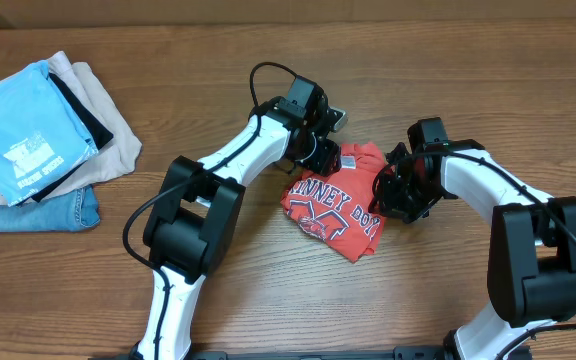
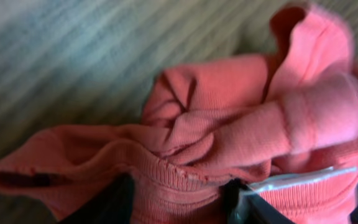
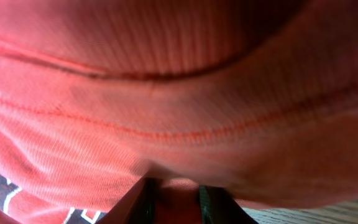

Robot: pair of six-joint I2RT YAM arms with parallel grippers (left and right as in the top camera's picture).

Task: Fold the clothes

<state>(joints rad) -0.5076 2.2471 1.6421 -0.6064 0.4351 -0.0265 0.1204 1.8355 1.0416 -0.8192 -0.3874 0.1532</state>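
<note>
The overhead view looks straight down on the wooden tabletop (image 1: 368, 300) from well above, taking in both arms and the stack of folded garments (image 1: 38, 135) at the picture's left edge. The left wrist view looks out past the left gripper (image 2: 179, 208), very near the bunched red T-shirt (image 2: 229, 124), with tabletop behind. The right wrist view, over the right gripper (image 3: 176, 202), is nearer still, and cloth almost fills it. All three views share that shirt.

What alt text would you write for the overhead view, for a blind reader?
Two robot arms release a crumpled red T-shirt on a wooden table, the left pincer on its upper edge, the right pincer on its right edge. Folded garments, a light blue shirt on top, lie at the picture's left edge.
</note>
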